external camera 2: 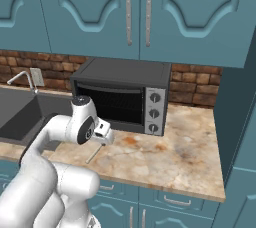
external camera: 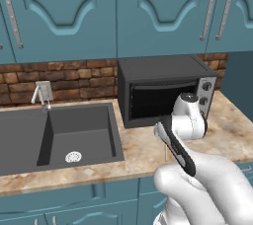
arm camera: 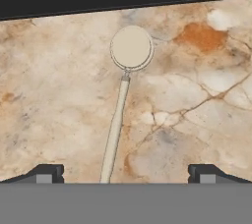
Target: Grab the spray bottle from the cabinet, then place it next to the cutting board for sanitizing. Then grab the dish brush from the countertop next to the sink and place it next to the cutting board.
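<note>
Dish brush [arm camera: 119, 115] flat on counter [arm camera: 54, 95], just in front of black toaster oven [external camera 2: 122, 94]. Long axis runs toward oven: round whitish head [arm camera: 131, 47] nearest oven's front, beige handle trailing away from it (slight tilt in hand view). Gripper [arm camera: 125, 173] hangs above handle end, jaws wide apart, holding nothing. Sink [external camera: 59, 135] left of oven, well apart from brush.

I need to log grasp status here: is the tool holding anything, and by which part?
Nothing is held; the tool is open above the dish brush.
</note>
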Tool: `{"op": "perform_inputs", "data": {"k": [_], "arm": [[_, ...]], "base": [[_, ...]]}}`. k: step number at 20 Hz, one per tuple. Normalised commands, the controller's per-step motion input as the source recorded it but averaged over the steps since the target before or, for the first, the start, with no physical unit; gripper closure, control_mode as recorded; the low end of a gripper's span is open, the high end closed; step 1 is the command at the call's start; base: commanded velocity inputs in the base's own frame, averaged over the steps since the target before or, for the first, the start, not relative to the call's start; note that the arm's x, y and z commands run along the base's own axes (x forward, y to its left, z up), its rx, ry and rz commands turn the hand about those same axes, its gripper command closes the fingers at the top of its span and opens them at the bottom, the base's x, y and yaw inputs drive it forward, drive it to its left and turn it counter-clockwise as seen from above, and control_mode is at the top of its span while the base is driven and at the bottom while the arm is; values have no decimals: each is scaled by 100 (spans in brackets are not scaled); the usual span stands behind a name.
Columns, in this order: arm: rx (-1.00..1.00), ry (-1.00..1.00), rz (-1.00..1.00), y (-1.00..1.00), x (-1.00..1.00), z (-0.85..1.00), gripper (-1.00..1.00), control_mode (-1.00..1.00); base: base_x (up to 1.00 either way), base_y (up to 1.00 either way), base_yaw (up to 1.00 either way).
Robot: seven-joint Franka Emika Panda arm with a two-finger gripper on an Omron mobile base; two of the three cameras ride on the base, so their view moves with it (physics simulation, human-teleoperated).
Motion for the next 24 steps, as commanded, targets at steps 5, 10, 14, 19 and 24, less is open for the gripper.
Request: {"op": "perform_inputs", "data": {"k": [5,10,14,19,24], "arm": [[0,3,0,0,42,-37,-100,-100],[0,7,0,0,30,-44,-100,-100],[0,8,0,0,31,-41,-100,-100],[0,5,0,0,29,-34,-100,-100],[0,5,0,0,21,-34,-100,-100]], "base": [[0,0,0],[0,0,0],[0,0,0],[0,0,0],[0,0,0]]}}
